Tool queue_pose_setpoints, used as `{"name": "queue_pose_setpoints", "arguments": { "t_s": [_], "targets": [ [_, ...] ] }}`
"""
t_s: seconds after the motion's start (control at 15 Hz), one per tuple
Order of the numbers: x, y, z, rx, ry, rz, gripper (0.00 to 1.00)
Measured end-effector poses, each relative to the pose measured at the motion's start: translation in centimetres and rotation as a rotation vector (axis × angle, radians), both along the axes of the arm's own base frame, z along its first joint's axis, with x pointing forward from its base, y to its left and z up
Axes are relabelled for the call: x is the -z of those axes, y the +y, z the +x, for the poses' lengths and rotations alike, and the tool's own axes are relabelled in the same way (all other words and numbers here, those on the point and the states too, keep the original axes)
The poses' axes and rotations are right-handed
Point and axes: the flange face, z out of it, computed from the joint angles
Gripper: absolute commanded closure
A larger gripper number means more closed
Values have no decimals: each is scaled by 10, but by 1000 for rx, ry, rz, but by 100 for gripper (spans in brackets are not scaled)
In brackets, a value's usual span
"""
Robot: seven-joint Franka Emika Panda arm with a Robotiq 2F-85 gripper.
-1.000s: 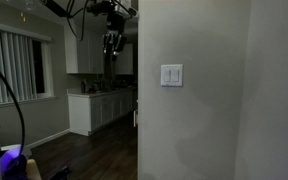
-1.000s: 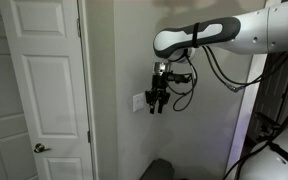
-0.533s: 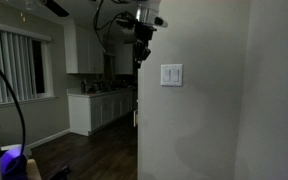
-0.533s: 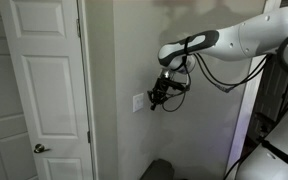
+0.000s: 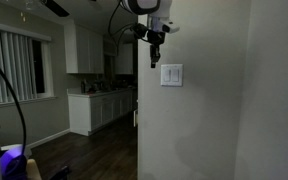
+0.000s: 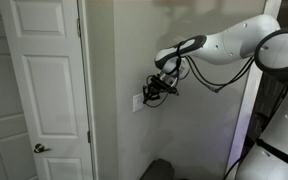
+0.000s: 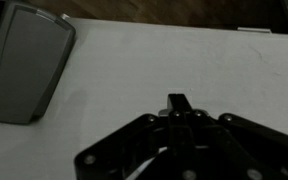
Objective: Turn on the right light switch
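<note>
The room is dim. A plain pale wall (image 5: 204,120) carries a small white plate (image 5: 171,75) with two tall paddles, and the right switch (image 5: 176,75) is its right-hand paddle, beside the left switch (image 5: 167,75). In an exterior view the tool (image 5: 155,62) hangs at the wall's left corner edge, just above and left of the plate. From the opposite side, the tool (image 6: 147,97) sits close to the plate (image 6: 138,102), with the white arm (image 6: 219,45) reaching in from the right and dark cables (image 6: 199,80) looping under it. The wrist view shows the tool (image 7: 176,103) with its fingers pressed together into one dark tip over bare wall. There a grey bin lies off to the upper left, apart from the tip, and the plate is not in view. Whether the tip touches the wall cannot be told. Nothing stands between tool and plate. Left of the wall corner a kitchen opens, with white cabinets (image 5: 84,48), a blind-covered window (image 5: 14,62) and a dark wood floor (image 5: 94,155). On the other side, a white panelled door (image 6: 39,90) with a knob (image 6: 41,148) stands left of the plate.
</note>
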Motion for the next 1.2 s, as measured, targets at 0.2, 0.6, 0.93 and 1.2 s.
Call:
{"name": "queue_pose_setpoints", "arguments": {
  "t_s": [0.2, 0.6, 0.93, 1.2],
  "targets": [
    [-2, -11, 10, 143, -47, 37, 100],
    [1, -35, 30, 436, -156, 75, 100],
    [17, -48, 41, 675, -258, 70, 100],
    [46, -49, 42, 764, -258, 14, 100]
  ]
}}
